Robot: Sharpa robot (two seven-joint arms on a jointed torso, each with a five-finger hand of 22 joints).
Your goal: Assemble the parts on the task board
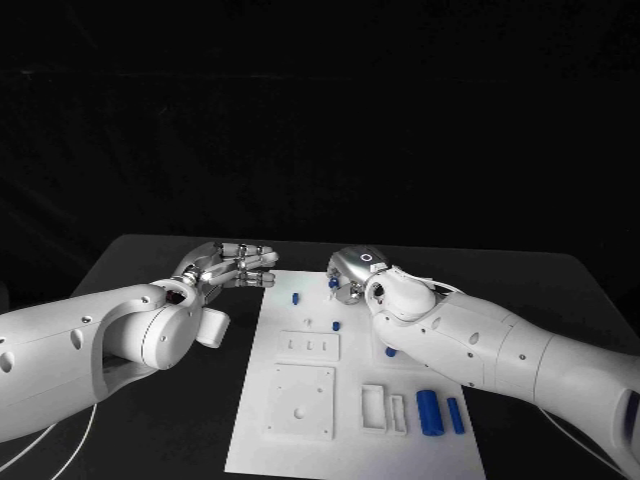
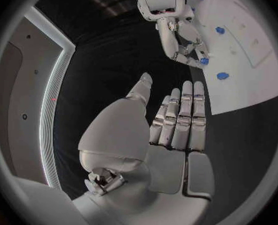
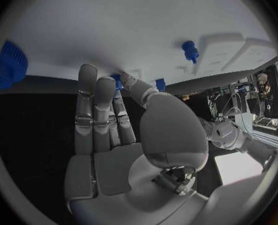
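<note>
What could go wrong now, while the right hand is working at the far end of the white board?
1. The right hand pinches a small blue part only at its fingertips; the part may slip and drop.
2. Another blue peg stands close by on the task board; the fingers could knock it.
3. The left hand hovers open beside the board's far corner, near the right hand; the two could collide if either moves inward.

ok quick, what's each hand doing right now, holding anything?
Left hand: open, fingers extended, holding nothing, off the task board.
Right hand: fingers letting go of a small blue part at the board's far end.
</note>
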